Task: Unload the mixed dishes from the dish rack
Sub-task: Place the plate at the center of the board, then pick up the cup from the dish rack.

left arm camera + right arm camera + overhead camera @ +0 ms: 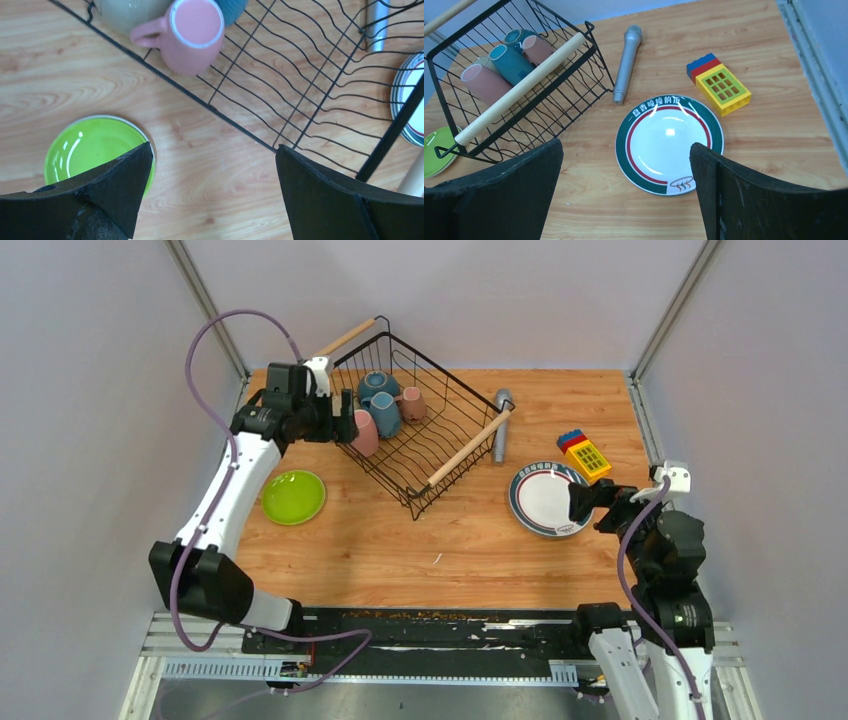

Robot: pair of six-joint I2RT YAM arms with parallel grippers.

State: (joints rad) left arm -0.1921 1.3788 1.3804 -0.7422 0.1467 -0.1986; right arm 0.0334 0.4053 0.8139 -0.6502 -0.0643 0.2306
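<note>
1. Closest to the left wrist camera, the two black fingers of the left pincer (212, 150) are seen spread wide, with nothing held between them.
2. Beyond these fingers, a round lime-green plate (85, 150) is seen lying flat on the light wooden bench (60, 75), outside the rack and partly hidden by the left finger.
3. The large black wire dish rack with two light wooden rod handles (425, 445) is set diagonally on the far half of the bench.
4. In the overhead view the left pincer (345, 425) is placed at the rack's left wall, just beside a pink ceramic mug (365, 432) standing inside the rack. Whether they touch cannot be told.
5. Further into the rack, two teal mugs (384, 413) (378, 385) and a second pink mug (412, 403) are clustered, and a beige vessel (130, 12) is glimpsed beside the nearer pink mug.
6. The right pincer (625, 146) is likewise released and empty. A white plate with a dark green and red banded rim (669, 142) is framed between and ahead of its fingers, flat on the bench.
7. From above, the right pincer (580, 502) is seen at that plate's right edge, well apart from the rack.
8. A grey cylinder (626, 65) is laid just beside the rack's right handle, and a yellow, red and blue toy block (719, 82) is set behind the plate.
</note>
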